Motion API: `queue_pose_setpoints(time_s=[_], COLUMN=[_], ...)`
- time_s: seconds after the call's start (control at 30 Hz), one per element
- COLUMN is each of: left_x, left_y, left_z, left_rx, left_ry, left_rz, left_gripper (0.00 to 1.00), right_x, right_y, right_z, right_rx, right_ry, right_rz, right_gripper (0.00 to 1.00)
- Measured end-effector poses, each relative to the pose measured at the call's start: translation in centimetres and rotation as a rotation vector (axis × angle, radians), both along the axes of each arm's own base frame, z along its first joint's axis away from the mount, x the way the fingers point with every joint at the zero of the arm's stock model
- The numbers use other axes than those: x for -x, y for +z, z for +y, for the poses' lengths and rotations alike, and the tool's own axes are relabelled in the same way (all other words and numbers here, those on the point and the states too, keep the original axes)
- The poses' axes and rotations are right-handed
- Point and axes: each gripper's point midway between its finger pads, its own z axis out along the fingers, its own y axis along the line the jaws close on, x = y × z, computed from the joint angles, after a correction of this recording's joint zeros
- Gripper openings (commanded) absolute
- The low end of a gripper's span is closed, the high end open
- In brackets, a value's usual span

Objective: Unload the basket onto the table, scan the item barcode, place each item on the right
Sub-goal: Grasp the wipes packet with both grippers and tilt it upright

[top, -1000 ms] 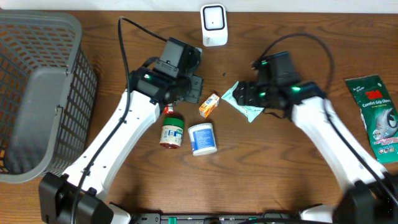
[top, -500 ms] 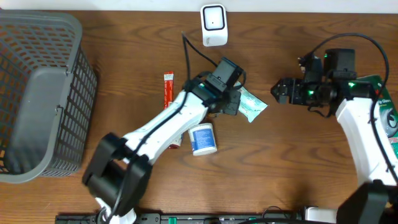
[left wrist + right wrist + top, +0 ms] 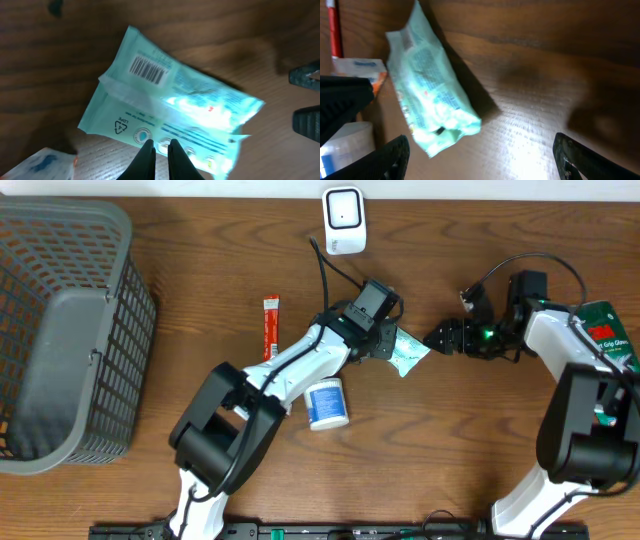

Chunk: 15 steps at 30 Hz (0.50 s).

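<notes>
Lying loose beneath the left gripper [image 3: 160, 146], the pale green packet [image 3: 410, 352] sits just right of the middle of the table [image 3: 450, 440], its far end slanting toward the right arm. In the left wrist view its barcode [image 3: 147, 70] faces that camera, printed near the corner farthest from the fingers, and a glare washes out part of the wrapper. The left fingers stand almost together, with nothing between them. The right wrist view shows a dark shadow under the packet.

The right gripper [image 3: 437, 338] is just beside the packet's right end without touching it; its fingers [image 3: 390, 155] are spread wide and hold nothing.

A white jar [image 3: 325, 402] stands near the left arm, and a red sachet [image 3: 270, 327] lies farther left. The white scanner [image 3: 343, 220] stands at the table's far edge, a grey basket [image 3: 60, 330] fills the left side, and a green bag [image 3: 612, 345] lies at the right edge.
</notes>
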Motion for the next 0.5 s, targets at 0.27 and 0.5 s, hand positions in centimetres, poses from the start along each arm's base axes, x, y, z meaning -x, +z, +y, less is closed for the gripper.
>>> queue_pose_setpoints(time_s=[0.27, 0.5], left_x=[0.1, 0.1], left_y=[-2.2, -2.2], left_z=[0.2, 0.1], left_rx=[-0.026, -0.026], left_ry=[0.000, -0.001], left_rz=[0.029, 0.028], left_gripper=[0.11, 0.11], right_x=[0.0, -0.3], right_y=[-0.8, -0.9], right_z=[1.5, 3.4], right_rx=[-0.107, -0.249], right_ry=[0.048, 0.080], right_rz=[-0.004, -0.009], right_gripper=[0.82, 0.70])
